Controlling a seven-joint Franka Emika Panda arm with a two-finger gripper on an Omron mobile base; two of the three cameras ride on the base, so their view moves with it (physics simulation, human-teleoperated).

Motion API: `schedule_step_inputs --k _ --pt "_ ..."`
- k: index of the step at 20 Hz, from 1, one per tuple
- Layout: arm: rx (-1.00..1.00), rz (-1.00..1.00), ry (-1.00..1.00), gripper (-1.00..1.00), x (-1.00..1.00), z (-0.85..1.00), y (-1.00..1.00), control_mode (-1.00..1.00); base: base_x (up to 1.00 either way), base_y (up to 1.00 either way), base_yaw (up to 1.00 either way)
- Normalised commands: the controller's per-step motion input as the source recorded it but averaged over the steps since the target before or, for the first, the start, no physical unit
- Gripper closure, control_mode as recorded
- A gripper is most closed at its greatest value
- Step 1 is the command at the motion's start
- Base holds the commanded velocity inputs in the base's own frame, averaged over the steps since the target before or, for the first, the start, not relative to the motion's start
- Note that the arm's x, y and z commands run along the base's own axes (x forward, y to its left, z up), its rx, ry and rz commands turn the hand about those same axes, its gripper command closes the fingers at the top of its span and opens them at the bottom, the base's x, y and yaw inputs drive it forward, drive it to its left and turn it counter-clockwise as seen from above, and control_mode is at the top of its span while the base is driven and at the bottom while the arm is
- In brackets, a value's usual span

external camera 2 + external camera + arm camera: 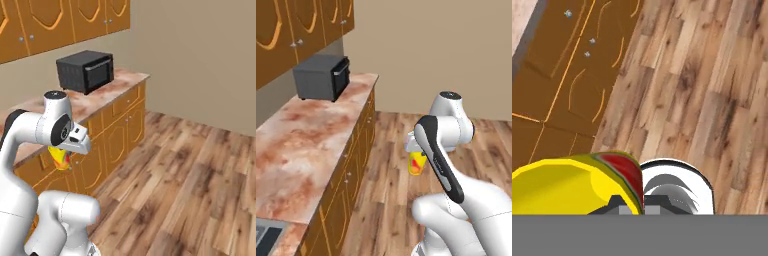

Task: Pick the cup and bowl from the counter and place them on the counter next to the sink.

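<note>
left base view: mottled pink counter [311, 145] over orange cabinets [351, 180], a dark oven [322, 76] at its far end against the beige wall [431, 50]. the gripper [415, 150], clamped on the yellow cup [416, 163], holds it over the plank floor [386, 165], off the counter's front edge.

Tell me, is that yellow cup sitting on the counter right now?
No, the cup hangs in the gripper above the wooden floor, beside the counter.
</note>
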Motion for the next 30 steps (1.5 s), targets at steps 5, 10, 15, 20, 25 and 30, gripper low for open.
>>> schedule_step_inputs --k 5,10,15,20,25,30 --pt "0.00 0.00 0.00 1.00 0.00 0.00 0.00 1.00 0.36 -0.32 -0.72" --pt "0.00 0.00 0.00 1.00 0.00 0.00 0.00 1.00 0.37 -0.34 -0.72" --pt "0.00 0.00 0.00 1.00 0.00 0.00 0.00 1.00 0.36 -0.35 -0.72" --pt "0.00 0.00 0.00 1.00 0.00 0.00 0.00 1.00 0.37 -0.42 -0.71" --pt "0.00 0.00 0.00 1.00 0.00 0.00 0.00 1.00 0.36 -0.44 -0.71" --pt "0.00 0.00 0.00 1.00 0.00 0.00 0.00 1.00 0.38 -0.41 -0.71"
